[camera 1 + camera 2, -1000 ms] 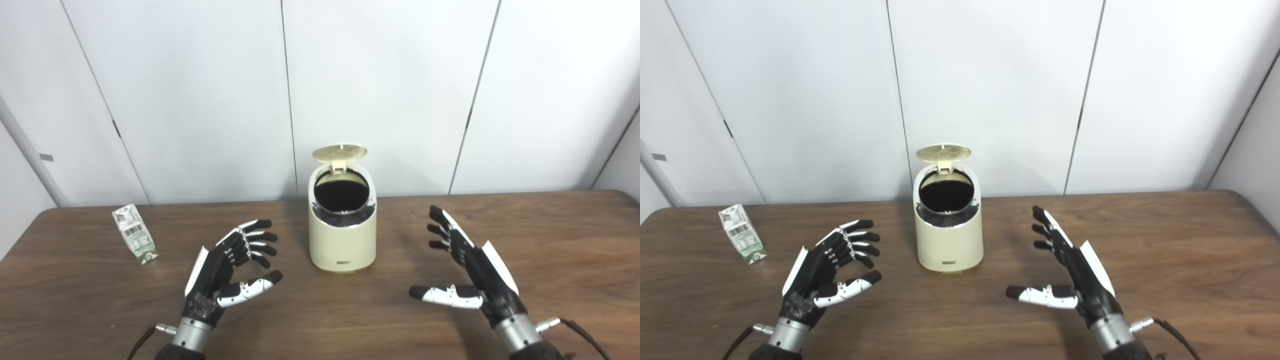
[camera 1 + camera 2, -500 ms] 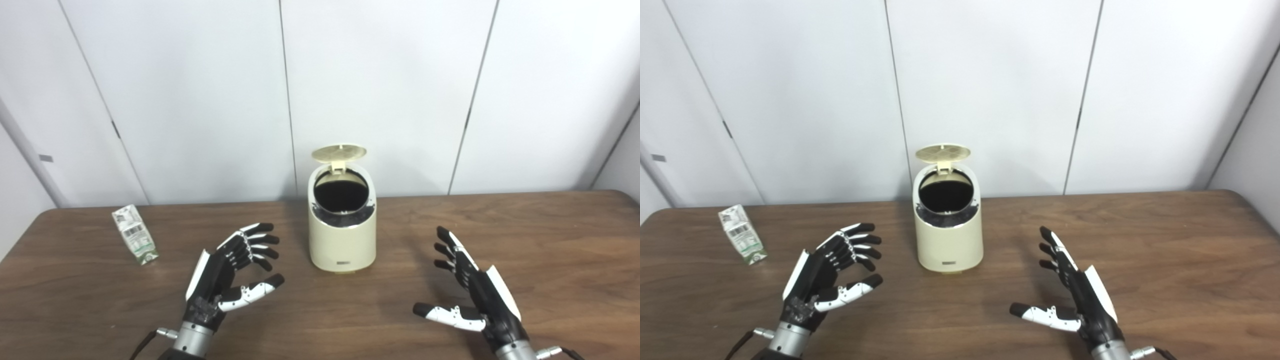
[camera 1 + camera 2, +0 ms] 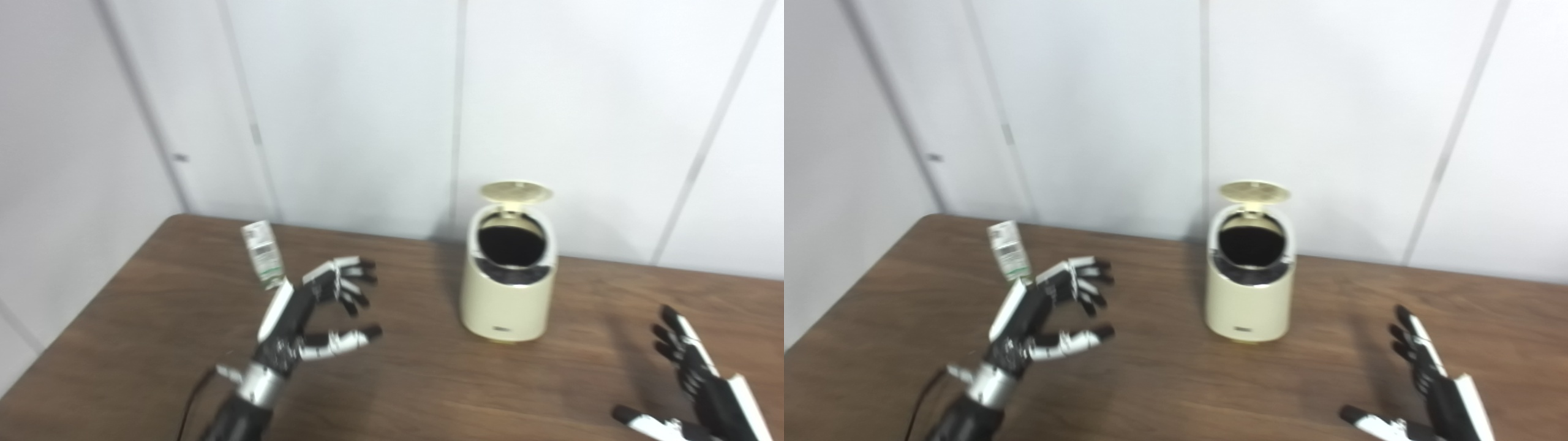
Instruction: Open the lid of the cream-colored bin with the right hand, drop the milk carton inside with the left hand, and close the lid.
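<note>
While the lid (image 3: 516,192) of the cream bin (image 3: 508,288) stands tipped up at the back and the dark opening faces us, what matters now is the milk carton (image 3: 263,255). We see it in the left middle of the frame, on the brown table (image 3: 429,392), and it stands upright with a small lean, so its long axis goes up and down in the picture.

Our left hand (image 3: 309,312) is just below and to the right of the carton, very near; the back of the hand overlaps its lower end, and we cannot tell if they touch. The hand holds nothing: its fingers (image 3: 346,283) are spread and curled toward the bin, with the thumb pointing right.

Our right hand (image 3: 1433,392) is in the lower right corner, cut partly by the frame edge, also spread wide and holding nothing. It is well apart from the carton, with the bin between them.

We judge that the left hand must go up and left, then close around the carton's sides.
</note>
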Action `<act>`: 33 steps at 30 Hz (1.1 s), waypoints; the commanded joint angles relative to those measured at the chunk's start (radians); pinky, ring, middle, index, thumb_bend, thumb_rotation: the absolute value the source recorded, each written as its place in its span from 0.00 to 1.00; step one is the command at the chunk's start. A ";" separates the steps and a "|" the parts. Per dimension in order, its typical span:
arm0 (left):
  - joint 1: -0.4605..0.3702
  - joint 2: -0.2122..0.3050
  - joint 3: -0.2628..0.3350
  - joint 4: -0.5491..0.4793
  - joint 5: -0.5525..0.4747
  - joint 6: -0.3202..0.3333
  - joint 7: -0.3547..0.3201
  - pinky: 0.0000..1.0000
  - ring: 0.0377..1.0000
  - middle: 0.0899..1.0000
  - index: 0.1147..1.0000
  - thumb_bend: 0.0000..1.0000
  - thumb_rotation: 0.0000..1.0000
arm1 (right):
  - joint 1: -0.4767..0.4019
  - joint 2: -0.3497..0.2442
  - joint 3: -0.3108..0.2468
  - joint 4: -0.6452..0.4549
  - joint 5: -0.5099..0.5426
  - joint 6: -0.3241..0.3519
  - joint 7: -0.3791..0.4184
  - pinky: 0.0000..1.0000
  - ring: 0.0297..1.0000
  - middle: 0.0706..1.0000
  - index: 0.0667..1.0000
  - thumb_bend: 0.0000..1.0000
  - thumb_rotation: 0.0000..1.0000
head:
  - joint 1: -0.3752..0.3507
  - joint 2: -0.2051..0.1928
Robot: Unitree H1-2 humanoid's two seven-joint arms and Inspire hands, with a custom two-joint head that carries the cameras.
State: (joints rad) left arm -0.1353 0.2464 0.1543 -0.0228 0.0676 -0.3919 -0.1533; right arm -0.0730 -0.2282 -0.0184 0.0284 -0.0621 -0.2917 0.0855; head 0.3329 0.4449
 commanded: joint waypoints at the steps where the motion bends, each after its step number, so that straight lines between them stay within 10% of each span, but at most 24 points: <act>1: -0.041 0.030 0.023 -0.063 -0.002 0.018 0.029 0.47 0.57 0.67 0.74 0.72 0.09 | -0.016 -0.007 -0.004 -0.049 0.043 -0.012 0.016 0.89 0.93 0.98 0.97 0.78 0.25 | 0.024 -0.019; 8: -0.073 0.112 0.108 -0.107 0.058 0.097 0.092 0.74 0.73 0.70 0.73 0.78 0.12 | -0.017 -0.001 -0.009 -0.083 -0.001 0.010 0.008 0.74 0.88 0.94 0.93 0.82 0.32 | 0.062 -0.043; 21: -0.200 0.295 0.154 0.035 0.097 0.125 0.118 0.76 0.78 0.81 0.78 0.86 0.14 | -0.027 0.000 -0.018 -0.067 -0.021 -0.007 0.008 0.65 0.83 0.90 0.89 0.89 0.41 | 0.065 -0.051; 33: -0.292 0.334 0.146 0.315 0.071 0.045 0.150 0.68 0.77 0.80 0.81 0.96 0.13 | -0.027 -0.003 -0.019 -0.068 -0.013 -0.009 0.013 0.63 0.81 0.88 0.87 0.90 0.38 | 0.064 -0.049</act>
State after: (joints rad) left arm -0.3796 0.5554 0.2936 0.2901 0.1597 -0.3052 -0.0203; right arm -0.0729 -0.2192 -0.0281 -0.0167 -0.0855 -0.2702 0.1058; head 0.3973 0.3942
